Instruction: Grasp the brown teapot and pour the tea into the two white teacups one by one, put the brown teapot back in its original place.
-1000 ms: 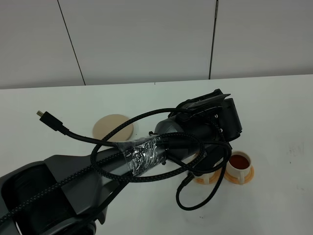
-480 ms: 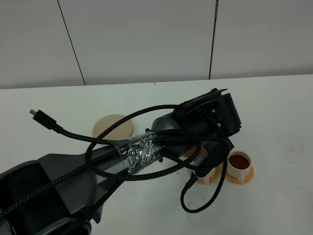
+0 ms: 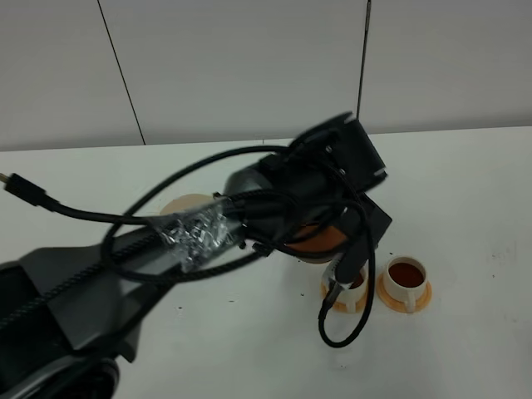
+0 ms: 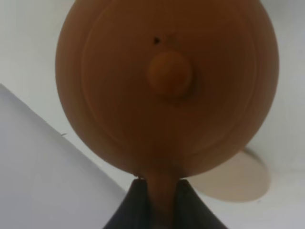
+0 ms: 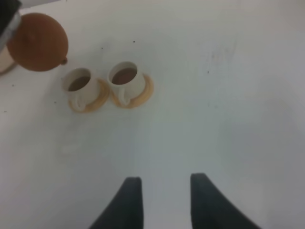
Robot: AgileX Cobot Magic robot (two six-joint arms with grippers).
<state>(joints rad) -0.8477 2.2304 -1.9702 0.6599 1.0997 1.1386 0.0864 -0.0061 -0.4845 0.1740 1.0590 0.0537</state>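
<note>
The brown teapot [image 4: 167,90] fills the left wrist view from above, lid knob facing the camera. My left gripper [image 4: 159,185] is shut on its loop handle. In the high view the teapot [image 3: 320,237] hangs under the left arm's head, up and left of the two white teacups [image 3: 407,278] [image 3: 352,288], both holding dark tea on orange saucers. The beige coaster [image 3: 184,209] lies further left, partly behind cables. The right wrist view shows the teapot [image 5: 38,42], both cups [image 5: 78,86] [image 5: 126,78], and my right gripper [image 5: 164,200] open over bare table.
Black braided cables [image 3: 125,224] loop off the left arm and dangle beside the nearer cup. A white wall [image 3: 249,66] stands behind the table's far edge. White tabletop [image 3: 465,199] stretches to the right of the cups.
The left arm has lifted and swung left and back, carrying the teapot away from above the cups. The nearer cup, earlier mostly covered, now shows. The cables swung left.
</note>
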